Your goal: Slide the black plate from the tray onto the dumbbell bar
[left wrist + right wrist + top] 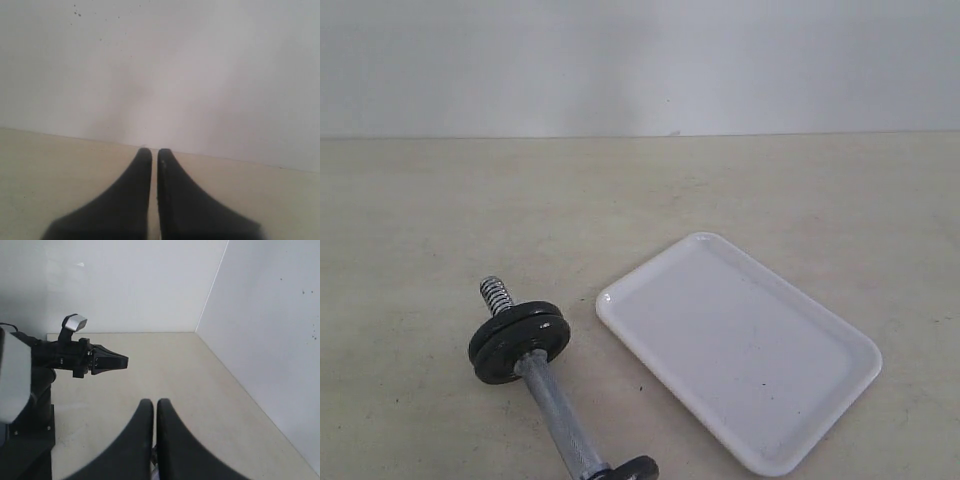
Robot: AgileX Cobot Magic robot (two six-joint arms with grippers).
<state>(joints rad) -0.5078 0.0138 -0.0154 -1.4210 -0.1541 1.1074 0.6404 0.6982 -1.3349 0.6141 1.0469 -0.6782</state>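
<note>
Here, left hand (154,152) and right hand (154,403) both pressed together; white tray (610,305) beside dumbbell bar (555,415) on tabletop (440,220)

1. Beige tabletop (440,210): matte, faint scuffs, runs back to the wall.
2. White back wall (640,60): plain, meets the tabletop in a straight edge.
3. Right wrist view: side wall (280,340) joins a second wall at a corner seam.
4. Dark specks (314,332) on the side wall.
</note>
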